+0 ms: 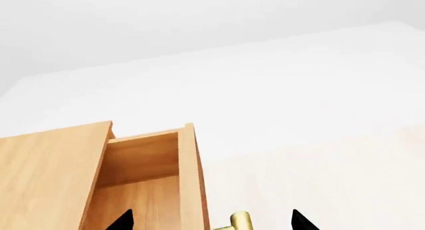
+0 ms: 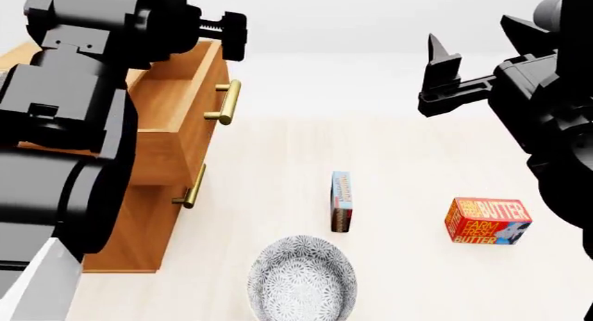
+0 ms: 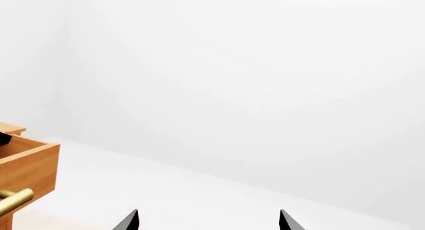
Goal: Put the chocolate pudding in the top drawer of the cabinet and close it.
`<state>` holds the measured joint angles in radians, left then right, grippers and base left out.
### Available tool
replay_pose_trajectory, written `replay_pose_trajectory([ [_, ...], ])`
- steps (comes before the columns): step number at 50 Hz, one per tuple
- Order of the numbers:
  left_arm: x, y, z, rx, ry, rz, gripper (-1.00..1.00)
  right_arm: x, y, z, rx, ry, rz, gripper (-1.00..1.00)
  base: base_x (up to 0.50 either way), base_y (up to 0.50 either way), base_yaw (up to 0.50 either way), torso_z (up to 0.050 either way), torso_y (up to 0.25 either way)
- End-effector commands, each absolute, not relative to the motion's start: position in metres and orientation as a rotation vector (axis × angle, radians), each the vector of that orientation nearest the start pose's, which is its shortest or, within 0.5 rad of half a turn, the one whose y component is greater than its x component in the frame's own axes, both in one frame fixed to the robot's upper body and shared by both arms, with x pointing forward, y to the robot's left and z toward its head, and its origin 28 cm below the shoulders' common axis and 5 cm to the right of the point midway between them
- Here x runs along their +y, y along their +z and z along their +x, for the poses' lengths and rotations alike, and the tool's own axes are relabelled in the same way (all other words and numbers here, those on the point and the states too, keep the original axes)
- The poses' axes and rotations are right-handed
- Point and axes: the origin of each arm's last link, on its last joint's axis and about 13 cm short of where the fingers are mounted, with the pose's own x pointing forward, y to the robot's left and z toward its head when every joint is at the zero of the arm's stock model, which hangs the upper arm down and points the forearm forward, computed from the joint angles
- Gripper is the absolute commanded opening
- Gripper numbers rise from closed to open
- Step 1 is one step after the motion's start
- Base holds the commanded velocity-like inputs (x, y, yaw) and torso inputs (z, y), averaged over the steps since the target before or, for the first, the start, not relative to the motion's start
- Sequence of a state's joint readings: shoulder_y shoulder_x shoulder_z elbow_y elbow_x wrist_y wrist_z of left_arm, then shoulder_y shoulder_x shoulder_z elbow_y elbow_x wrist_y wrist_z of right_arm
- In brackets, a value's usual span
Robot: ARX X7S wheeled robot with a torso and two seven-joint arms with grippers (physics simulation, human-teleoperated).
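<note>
Top drawer: pulled out of the cabinet, ready for loading.
Chocolate pudding: on edge on the counter, beside the bowl.
My left tool: released, fingers straddling the drawer front.
My right tool: released, raised clear, empty.

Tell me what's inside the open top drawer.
Only bare wood shows inside the top drawer; the left arm hides its rear part. The pudding stands outside.

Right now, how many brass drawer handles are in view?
2: the top drawer's handle on the pulled-out drawer front, and the lower drawer's handle beneath it. The left arm hides part of the cabinet.
</note>
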<state>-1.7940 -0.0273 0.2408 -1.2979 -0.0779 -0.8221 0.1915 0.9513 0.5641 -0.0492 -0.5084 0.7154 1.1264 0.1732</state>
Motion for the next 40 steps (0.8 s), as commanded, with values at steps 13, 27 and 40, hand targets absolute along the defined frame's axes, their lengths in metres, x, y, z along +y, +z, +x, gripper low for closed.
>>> replay_pose_trajectory([
  [13, 0.22, 0.32, 0.416, 0.418, -0.153, 0.121, 1.0, -0.17, 0.289, 0.26, -0.219, 0.134, -0.198, 1.0, 0.0, 0.0, 0.0, 0.0, 0.0],
  [27, 0.222, 0.309, 0.417, 0.439, -0.153, 0.094, 1.0, -0.17, 0.289, 0.26, -0.214, 0.135, -0.203, 1.0, 0.0, 0.0, 0.0, 0.0, 0.0],
  [40, 0.221, 0.301, 0.418, 0.453, -0.162, 0.086, 1.0, -0.171, 0.288, 0.261, -0.206, 0.135, -0.206, 1.0, 0.0, 0.0, 0.0, 0.0, 0.0],
])
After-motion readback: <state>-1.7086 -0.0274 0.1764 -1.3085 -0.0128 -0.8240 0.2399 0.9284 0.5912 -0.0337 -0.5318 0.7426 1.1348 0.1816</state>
